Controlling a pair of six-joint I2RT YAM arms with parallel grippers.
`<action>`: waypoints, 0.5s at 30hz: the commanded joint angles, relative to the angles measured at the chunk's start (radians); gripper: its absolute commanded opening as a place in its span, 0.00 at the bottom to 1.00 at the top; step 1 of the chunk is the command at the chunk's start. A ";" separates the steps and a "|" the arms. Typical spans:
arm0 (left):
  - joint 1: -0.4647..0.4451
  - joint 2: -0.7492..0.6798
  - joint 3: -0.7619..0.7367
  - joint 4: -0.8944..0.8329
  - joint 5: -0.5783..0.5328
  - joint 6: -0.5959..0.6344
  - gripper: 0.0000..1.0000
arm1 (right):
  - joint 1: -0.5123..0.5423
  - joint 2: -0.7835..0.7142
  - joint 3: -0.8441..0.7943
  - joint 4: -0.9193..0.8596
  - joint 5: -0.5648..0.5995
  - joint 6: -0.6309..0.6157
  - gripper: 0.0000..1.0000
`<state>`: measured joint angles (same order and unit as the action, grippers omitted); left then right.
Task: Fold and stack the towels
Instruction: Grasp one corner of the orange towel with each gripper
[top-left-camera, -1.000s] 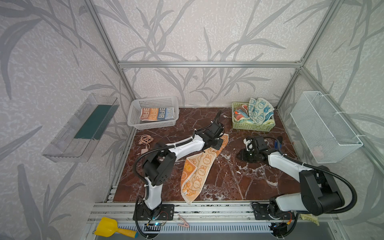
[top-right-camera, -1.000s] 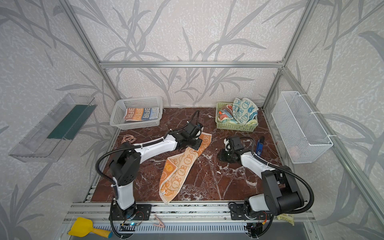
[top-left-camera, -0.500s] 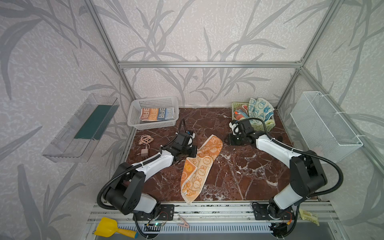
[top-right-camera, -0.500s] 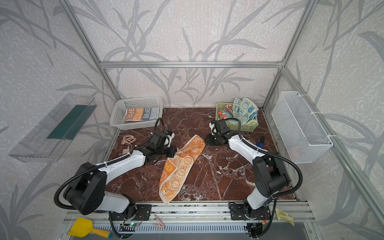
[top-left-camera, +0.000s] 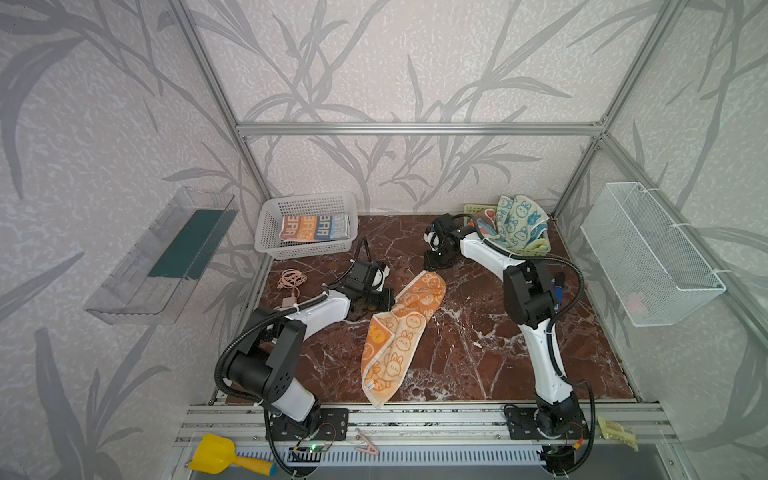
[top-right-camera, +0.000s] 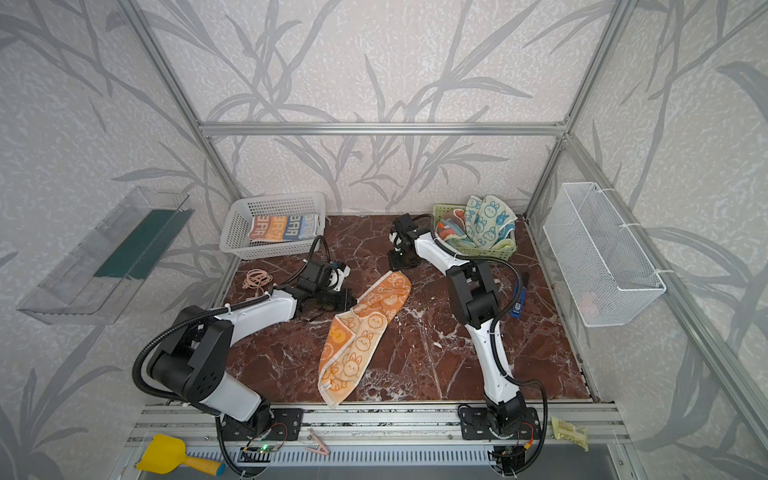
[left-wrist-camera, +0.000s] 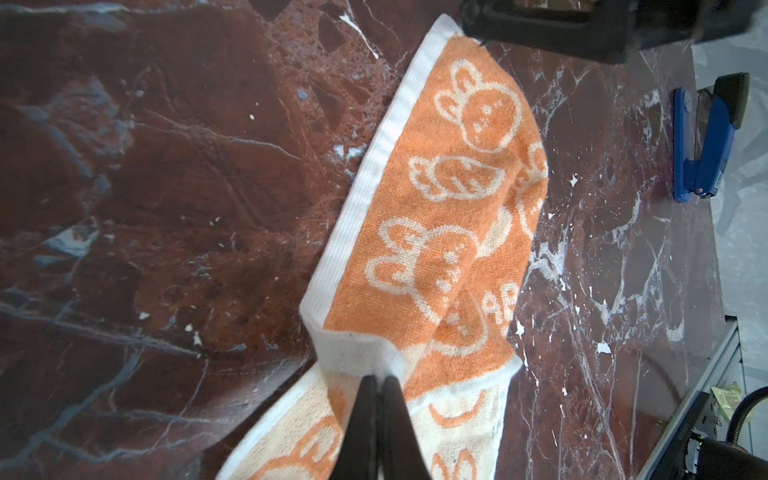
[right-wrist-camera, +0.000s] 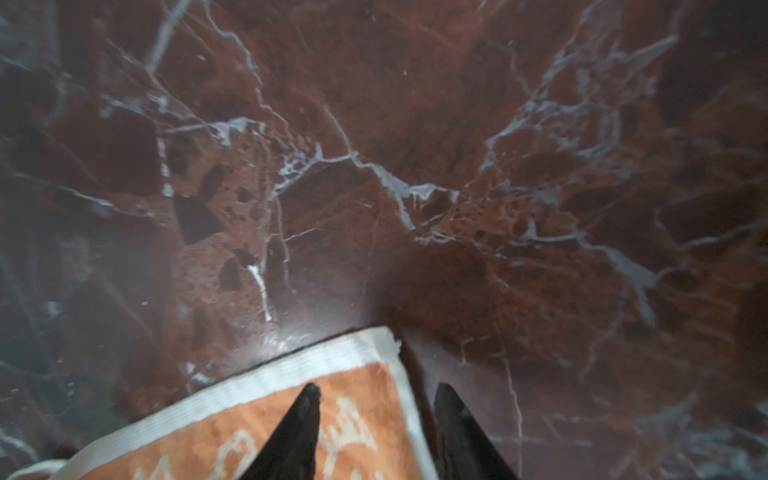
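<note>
An orange towel with bunnies lies in a long strip on the marble table, partly doubled over. My left gripper is shut on the white hem at the strip's left edge. My right gripper hangs open over the towel's far corner, one finger over cloth, one over bare table. A folded orange/blue lettered towel lies in the white basket. A white towel with blue bunnies and others fill the green basket.
A blue stapler-like tool lies by the right arm. A pink cable is coiled at the left edge. A wire basket hangs on the right wall, a clear shelf on the left wall.
The left gripper has pulled back to the left from the towel's far end, keeping hold of the hem. The right gripper has swung across to the towel's far corner with its jaws widening.
</note>
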<state>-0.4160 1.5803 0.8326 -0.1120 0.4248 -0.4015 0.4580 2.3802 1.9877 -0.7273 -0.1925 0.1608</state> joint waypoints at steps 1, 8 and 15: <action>0.009 0.018 0.025 -0.016 0.027 0.014 0.00 | 0.011 0.054 0.077 -0.191 0.059 -0.051 0.47; 0.029 0.003 0.036 -0.024 0.018 0.012 0.00 | 0.067 0.127 0.169 -0.255 0.090 -0.076 0.44; 0.044 -0.056 0.048 -0.076 -0.024 0.028 0.00 | 0.128 0.179 0.257 -0.361 0.166 -0.097 0.14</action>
<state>-0.3794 1.5723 0.8501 -0.1513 0.4236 -0.3923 0.5709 2.5126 2.2326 -0.9794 -0.0540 0.0792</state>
